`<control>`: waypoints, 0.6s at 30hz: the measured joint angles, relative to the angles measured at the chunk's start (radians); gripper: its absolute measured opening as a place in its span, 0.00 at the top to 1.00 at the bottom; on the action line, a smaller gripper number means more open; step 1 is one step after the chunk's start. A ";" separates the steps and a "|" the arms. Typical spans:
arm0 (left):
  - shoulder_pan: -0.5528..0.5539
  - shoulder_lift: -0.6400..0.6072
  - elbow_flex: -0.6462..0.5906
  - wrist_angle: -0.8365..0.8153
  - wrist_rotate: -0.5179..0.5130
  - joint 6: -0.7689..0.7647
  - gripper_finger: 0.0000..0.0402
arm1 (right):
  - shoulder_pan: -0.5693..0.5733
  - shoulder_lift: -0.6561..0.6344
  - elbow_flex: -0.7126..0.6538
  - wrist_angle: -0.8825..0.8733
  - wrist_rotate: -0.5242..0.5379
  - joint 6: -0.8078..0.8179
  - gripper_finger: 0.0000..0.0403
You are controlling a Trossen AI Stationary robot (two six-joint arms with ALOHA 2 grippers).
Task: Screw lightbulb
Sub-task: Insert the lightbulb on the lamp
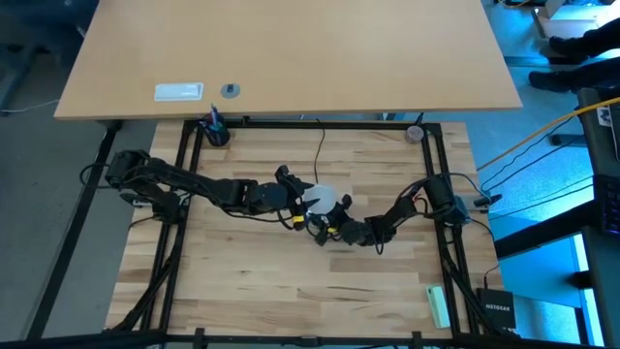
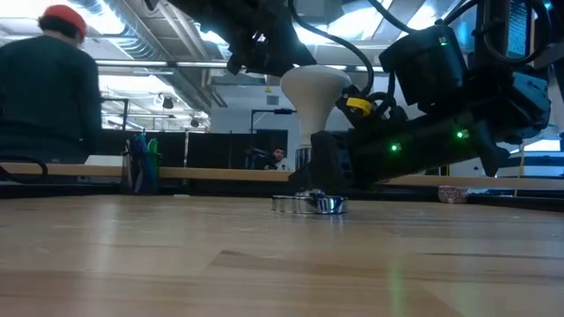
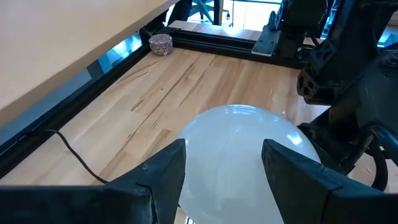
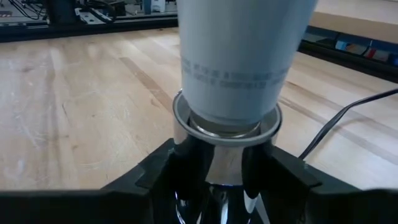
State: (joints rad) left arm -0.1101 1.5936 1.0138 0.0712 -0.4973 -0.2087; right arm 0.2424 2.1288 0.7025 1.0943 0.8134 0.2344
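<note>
The white lightbulb (image 1: 318, 201) stands upright at the table's middle, its globe (image 3: 239, 149) on top. Its narrow neck (image 4: 233, 81) goes down into the rim (image 4: 227, 127) of a round silver socket (image 2: 308, 204), which rests on the wood. The bulb's screw base is hidden inside the socket. My left gripper (image 1: 305, 201) reaches in from the left and is part open at the globe. My right gripper (image 1: 329, 229) comes in low from the right and is shut on the socket. My left gripper is about to pinch the bulb's globe (image 3: 205, 143) between its two fingers (image 3: 163, 177), one on each side. The fingers come from the table's left, slanting down. The bulb stands upright with its neck in the socket. My right gripper pinches the socket's silver body (image 4: 227, 180) just below the rim, one finger (image 4: 180, 171) on each side. The fingers lie nearly level, coming from the table's right. The socket's bottom (image 2: 310, 208) sits on the table.
A thin black cord (image 1: 321, 150) runs from the socket toward the far edge. A dark cup (image 1: 215, 132) and a small tin (image 1: 415, 133) stand at the far corners of the black frame. A green block (image 1: 438, 305) lies near right. A person (image 2: 44, 106) sits beyond the table.
</note>
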 joint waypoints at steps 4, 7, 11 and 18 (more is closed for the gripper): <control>-0.003 -0.003 0.000 0.002 0.000 0.022 0.50 | 0.000 0.000 0.000 -0.002 0.004 -0.002 0.54; -0.007 -0.011 -0.001 0.000 0.000 0.026 0.50 | 0.000 0.000 0.000 -0.003 0.006 -0.005 0.54; -0.007 -0.019 -0.002 -0.008 0.000 0.017 0.50 | 0.000 0.000 0.000 -0.003 0.003 -0.005 0.55; -0.005 -0.024 -0.002 -0.007 0.000 0.036 0.44 | 0.000 -0.001 -0.001 -0.003 -0.004 -0.006 0.55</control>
State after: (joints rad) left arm -0.1153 1.5700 1.0119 0.0642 -0.4976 -0.1727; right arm 0.2420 2.1280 0.7013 1.0908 0.8096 0.2287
